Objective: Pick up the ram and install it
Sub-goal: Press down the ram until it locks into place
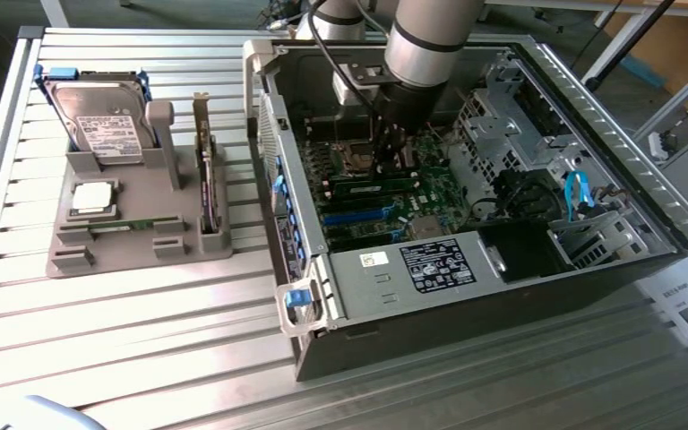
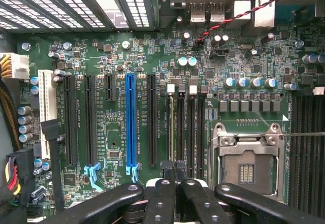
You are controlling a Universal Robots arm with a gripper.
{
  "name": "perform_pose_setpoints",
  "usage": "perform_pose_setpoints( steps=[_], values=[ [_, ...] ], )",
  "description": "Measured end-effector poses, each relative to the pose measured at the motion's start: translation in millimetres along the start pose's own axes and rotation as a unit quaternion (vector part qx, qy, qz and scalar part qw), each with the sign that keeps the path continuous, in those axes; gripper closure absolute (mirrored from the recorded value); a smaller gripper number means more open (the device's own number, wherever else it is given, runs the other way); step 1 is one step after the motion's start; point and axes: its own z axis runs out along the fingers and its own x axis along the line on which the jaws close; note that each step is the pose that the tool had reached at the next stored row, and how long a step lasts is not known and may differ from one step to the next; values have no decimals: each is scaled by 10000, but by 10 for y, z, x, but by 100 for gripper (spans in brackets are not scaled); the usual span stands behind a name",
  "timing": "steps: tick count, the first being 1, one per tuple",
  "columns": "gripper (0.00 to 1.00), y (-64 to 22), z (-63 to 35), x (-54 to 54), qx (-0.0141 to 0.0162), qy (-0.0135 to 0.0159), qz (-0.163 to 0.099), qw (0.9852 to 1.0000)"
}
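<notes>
**Ram sits in its slot under the shut gripper**

A table (image 1: 141, 340) of metal slats holds one open computer case (image 1: 631, 206). One grey holder (image 1: 129, 255) beside it carries one hard drive (image 1: 105, 121), one silver chip (image 1: 93, 197) and one dark card (image 1: 207, 179). Inside the case, the gripper (image 2: 175, 169) is clenched just above the ram (image 2: 171, 127), which stands in a board slot.

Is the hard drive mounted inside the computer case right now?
No, the hard drive stands in the grey holder outside the computer case, on the exterior view's left.
</notes>
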Motion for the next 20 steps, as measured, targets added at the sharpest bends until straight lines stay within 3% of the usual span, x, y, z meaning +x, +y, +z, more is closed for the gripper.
perform_pose_setpoints(
  steps=[20],
  values=[
    [90, 0, 44, -1, 0, 0, 0, 10000]
  ],
)
